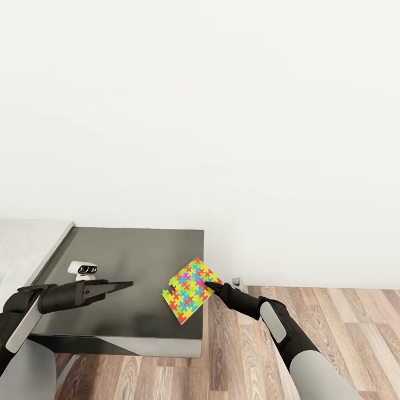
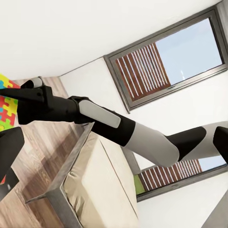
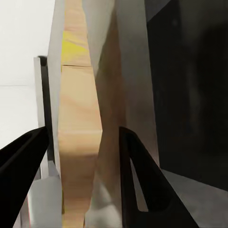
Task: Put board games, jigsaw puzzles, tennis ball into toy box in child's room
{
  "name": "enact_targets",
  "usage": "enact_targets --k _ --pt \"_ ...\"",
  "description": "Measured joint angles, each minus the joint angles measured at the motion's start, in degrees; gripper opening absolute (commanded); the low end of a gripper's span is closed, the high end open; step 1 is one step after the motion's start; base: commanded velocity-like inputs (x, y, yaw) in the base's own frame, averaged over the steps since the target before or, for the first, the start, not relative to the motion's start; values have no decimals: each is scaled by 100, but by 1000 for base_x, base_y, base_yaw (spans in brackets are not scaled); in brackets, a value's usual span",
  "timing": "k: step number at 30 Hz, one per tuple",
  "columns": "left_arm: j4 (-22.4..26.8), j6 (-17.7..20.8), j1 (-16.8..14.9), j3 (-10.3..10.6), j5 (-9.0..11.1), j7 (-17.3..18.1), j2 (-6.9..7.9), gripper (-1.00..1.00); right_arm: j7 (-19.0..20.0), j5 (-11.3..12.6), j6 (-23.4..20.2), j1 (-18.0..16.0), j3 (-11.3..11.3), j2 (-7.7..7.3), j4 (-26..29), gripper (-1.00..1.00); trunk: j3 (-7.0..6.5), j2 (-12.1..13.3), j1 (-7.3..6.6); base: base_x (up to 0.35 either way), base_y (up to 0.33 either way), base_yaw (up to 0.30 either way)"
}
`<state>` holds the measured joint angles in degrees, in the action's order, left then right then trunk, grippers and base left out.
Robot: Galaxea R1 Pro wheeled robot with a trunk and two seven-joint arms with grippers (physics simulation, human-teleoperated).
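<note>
A jigsaw puzzle [image 1: 190,289], a thin slab of yellow, pink, green, blue and orange pieces, hangs tilted over the right front corner of a dark table top [image 1: 139,255]. My right gripper [image 1: 211,286] is shut on its right edge. In the right wrist view the two fingers [image 3: 142,180] stand on either side of the slab [image 3: 78,142], seen edge-on. The left gripper [image 1: 126,285] hovers over the table's front left, open and holding nothing, pointing at the puzzle. The left wrist view catches the puzzle [image 2: 4,111] and the bed [image 2: 95,190].
A small white gadget with dark eyes [image 1: 83,269] stands on the table behind my left gripper. A pale grey surface [image 1: 28,244] adjoins the table on the left. Wooden floor [image 1: 322,322] lies to the right and a white wall [image 1: 222,139] rises behind.
</note>
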<state>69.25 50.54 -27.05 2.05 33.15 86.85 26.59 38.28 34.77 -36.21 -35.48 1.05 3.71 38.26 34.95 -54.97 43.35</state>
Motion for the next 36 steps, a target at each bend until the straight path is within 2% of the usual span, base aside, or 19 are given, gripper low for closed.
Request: enact_targets --k 3,8,11,16,22,28,31,36 --pt "0 0 1 0 -5 -1 4 100 0 0 4 0 2 -1 0 -100 0 0 0 0 0 0" --pt "1 52 2 -9 -16 3 25 100 21 -7 13 0 6 -8 1 -100 -89 199 -109 0 0 0" --pt "2 99 2 -15 -11 11 51 100 236 -10 31 6 13 -8 0 -100 -143 320 -175 0 0 0" --pt "1 270 7 -117 11 21 76 100 837 -2 57 21 38 -19 2 -100 -233 520 -285 0 0 0" --pt "0 351 7 -212 33 25 80 100 1060 -12 69 34 37 -23 6 -100 -251 562 -308 0 0 0" --pt "0 400 1 -231 49 28 81 100 1166 21 71 64 48 -24 12 -100 -359 801 -439 0 0 0" --pt "0 485 1 -233 37 27 81 100 1204 34 72 90 47 -24 210 -100 -426 921 -505 0 0 0" --pt "0 534 -6 -274 40 30 81 100 1326 58 69 140 34 -22 1034 -100 -556 1122 -615 0 0 0"
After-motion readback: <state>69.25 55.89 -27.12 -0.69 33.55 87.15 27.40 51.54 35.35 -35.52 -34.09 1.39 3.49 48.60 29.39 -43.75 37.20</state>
